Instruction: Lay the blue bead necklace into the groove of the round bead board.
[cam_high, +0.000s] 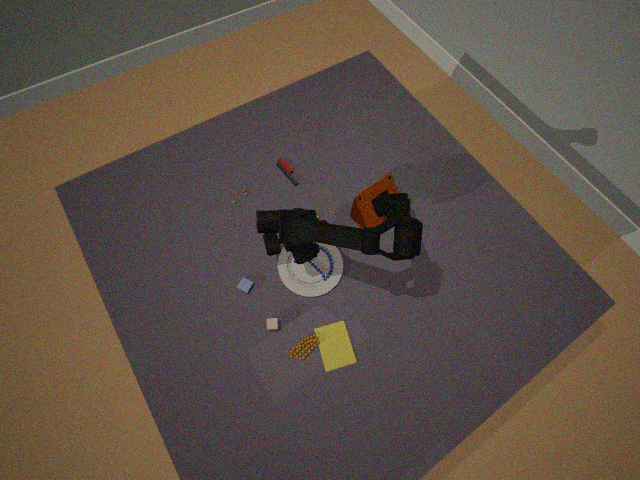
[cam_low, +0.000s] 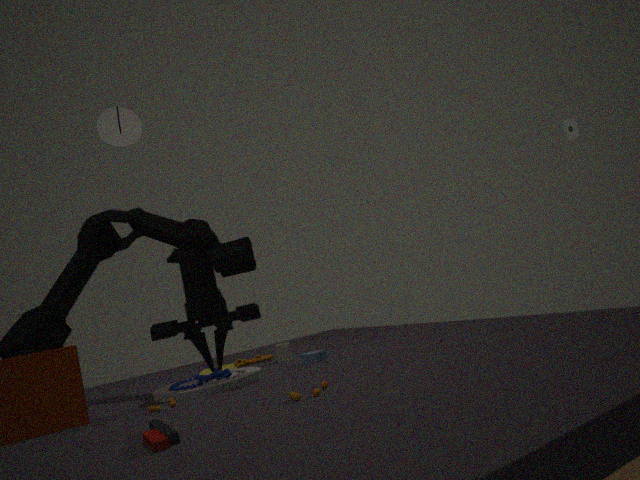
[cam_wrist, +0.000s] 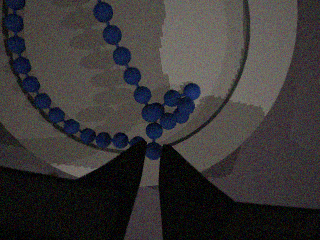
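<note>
The blue bead necklace (cam_high: 331, 266) (cam_low: 180, 385) (cam_wrist: 121, 56) lies on the pale round bead board (cam_high: 310, 291) (cam_low: 248, 380) (cam_wrist: 275, 50). In the wrist view one run of beads follows the groove along the left and bottom left. Another run crosses the middle diagonally, and several beads are bunched inside the groove near the fingertips. The right part of the groove shows no beads. My gripper (cam_low: 217, 369) (cam_wrist: 153, 150) is shut on a bead of the necklace at the board's edge, low over the groove. The arm hides the fingertips in the top view.
An orange block (cam_high: 357, 210) (cam_low: 41, 395) stands by the arm's base. Beyond the board lie an orange bead bunch (cam_high: 305, 347), a yellow sheet (cam_high: 336, 346), a pale cube (cam_high: 272, 324) and a light blue block (cam_high: 245, 285). A red-and-grey piece (cam_high: 285, 165) and loose orange beads lie opposite.
</note>
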